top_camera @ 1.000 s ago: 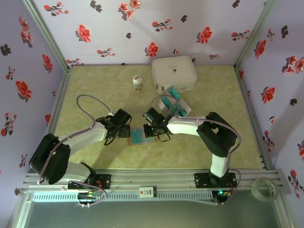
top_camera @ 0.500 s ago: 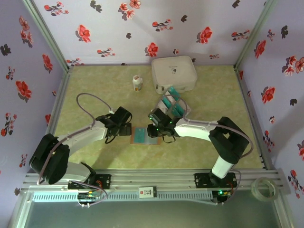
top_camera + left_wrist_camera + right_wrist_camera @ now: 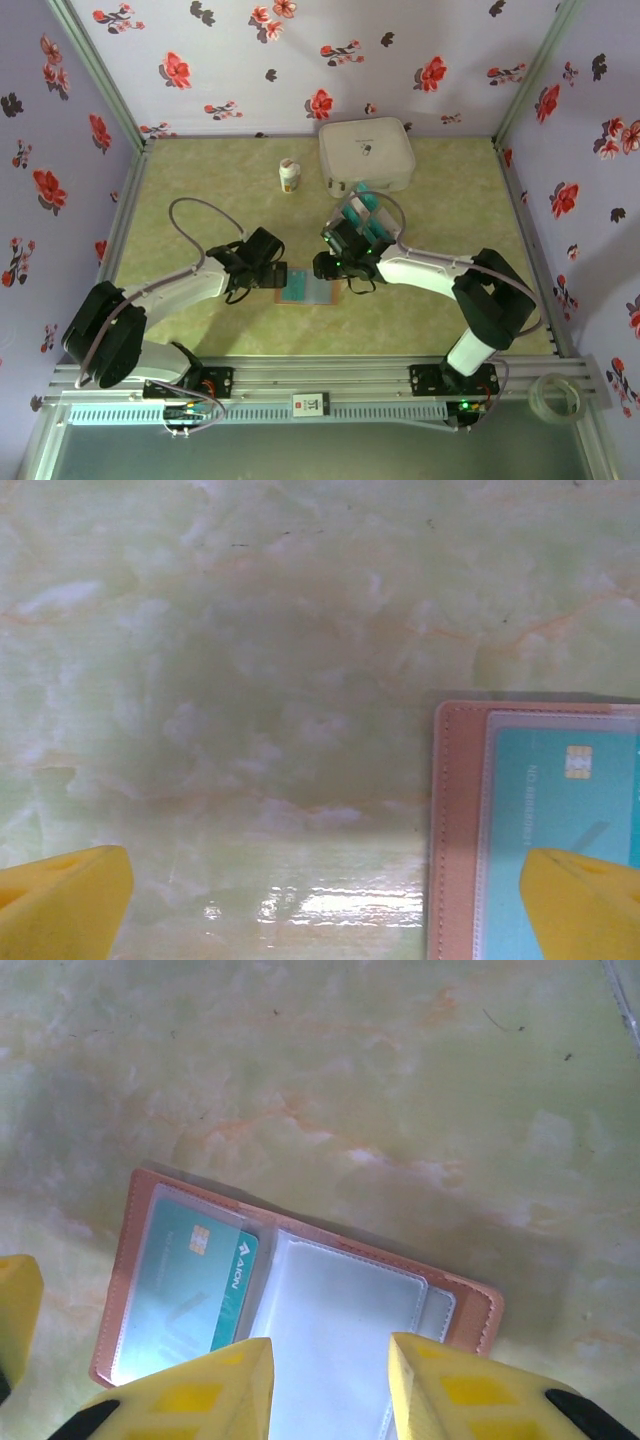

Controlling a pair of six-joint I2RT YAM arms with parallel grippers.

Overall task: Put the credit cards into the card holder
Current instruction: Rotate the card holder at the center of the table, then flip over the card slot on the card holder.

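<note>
The left gripper (image 3: 325, 910) has its jaws spread wide. The right gripper (image 3: 330, 1390) has its yellow fingers (image 3: 190, 1400) only partly apart, with a narrow gap. Both arms reach inward, jaws pointing down, near each other.

Now the gripper (image 3: 330, 1395) hangs empty, jaws apart; open holder (image 3: 330, 1310) just ahead on the surface (image 3: 350, 1070), card (image 3: 190, 1280) in its left pocket.

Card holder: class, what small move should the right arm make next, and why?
Probably lower the right gripper a little and close it on the holder's right side: its jaws stand open and empty above the card holder, where one card is pocketed and the other pocket is bare.
</note>
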